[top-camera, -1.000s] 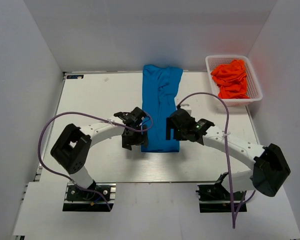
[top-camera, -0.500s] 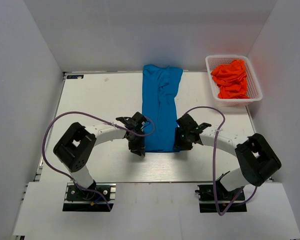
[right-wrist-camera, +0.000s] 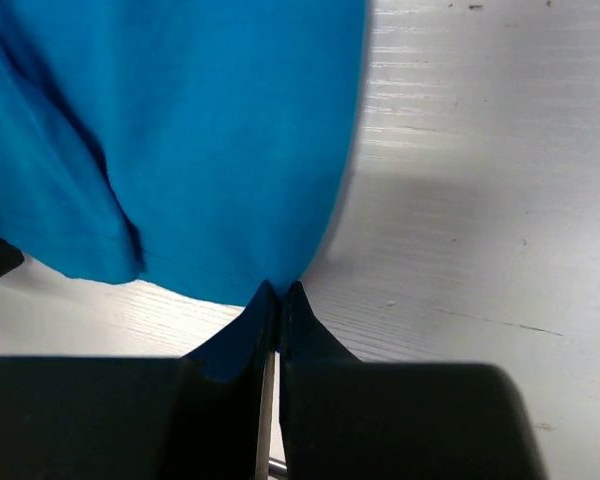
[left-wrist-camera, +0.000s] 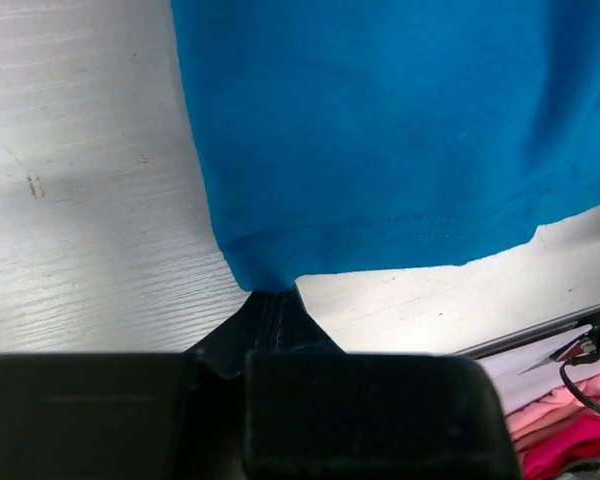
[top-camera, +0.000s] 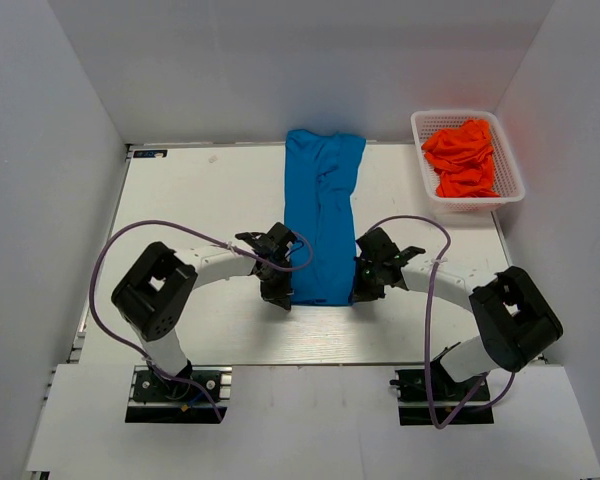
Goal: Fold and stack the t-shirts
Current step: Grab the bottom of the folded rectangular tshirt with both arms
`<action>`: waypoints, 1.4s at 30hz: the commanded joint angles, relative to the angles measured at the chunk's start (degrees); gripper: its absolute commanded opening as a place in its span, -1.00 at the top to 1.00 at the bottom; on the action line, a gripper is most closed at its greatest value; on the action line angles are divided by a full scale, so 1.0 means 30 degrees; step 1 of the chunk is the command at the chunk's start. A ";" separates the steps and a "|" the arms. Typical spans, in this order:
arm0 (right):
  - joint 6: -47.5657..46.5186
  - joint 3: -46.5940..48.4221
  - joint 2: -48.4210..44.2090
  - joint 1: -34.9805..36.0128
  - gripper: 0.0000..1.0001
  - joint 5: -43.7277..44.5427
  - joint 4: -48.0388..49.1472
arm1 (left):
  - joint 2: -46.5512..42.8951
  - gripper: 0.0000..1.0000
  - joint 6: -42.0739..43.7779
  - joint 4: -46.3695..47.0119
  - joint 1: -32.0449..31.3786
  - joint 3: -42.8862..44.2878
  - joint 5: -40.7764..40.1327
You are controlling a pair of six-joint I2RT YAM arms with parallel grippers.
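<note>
T-shirt [top-camera: 323, 215] hem newly pinched, left hand [left-wrist-camera: 270, 305], right hand [right-wrist-camera: 277, 298]

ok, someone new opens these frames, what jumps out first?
The bright blue t-shirt lies as a long folded strip down the middle of the table. The left gripper and right gripper are each pinched shut on one of its near hem corners. At the far right corner, a white mesh basket holds crumpled orange-red t-shirts.
</note>
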 commanded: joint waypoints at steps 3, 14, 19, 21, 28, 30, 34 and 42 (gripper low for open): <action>-0.0140 -0.0158 -0.0572 -0.0123 1.00 -0.0669 0.0159 | -0.1753 0.82 0.0325 -0.1055 -0.0085 0.0168 -0.1071; -0.0287 -0.0099 -0.0603 -0.0123 1.00 -0.0816 0.0071 | -0.1846 -0.20 0.1348 -0.1327 0.0091 0.0756 -0.2364; -0.0287 -0.0011 -0.0545 -0.0123 1.00 -0.0757 -0.0016 | -0.0263 0.07 0.1351 -0.0422 0.0091 0.0756 -0.2364; -0.0345 -0.0011 -0.0602 -0.0123 1.00 -0.0844 -0.0016 | -0.0085 0.40 0.1351 -0.0156 0.0091 0.0756 -0.2190; -0.0113 -0.0479 -0.1157 -0.0006 1.00 -0.1751 -0.0893 | -0.1077 1.00 0.0650 -0.0296 -0.0114 0.0261 -0.1662; 0.0324 -0.1120 -0.2526 0.0110 1.00 -0.2278 -0.1012 | -0.2682 1.00 0.0239 -0.1292 -0.0114 -0.0615 -0.1282; 0.0651 -0.1973 -0.4614 0.0316 1.00 -0.3214 -0.1859 | -0.4766 1.00 -0.0113 -0.2204 -0.0114 -0.1497 0.0502; 0.0359 0.0710 -0.4767 0.0054 1.00 -0.1640 -0.4464 | -0.3722 1.00 0.0966 -0.3610 0.0118 0.2742 0.0771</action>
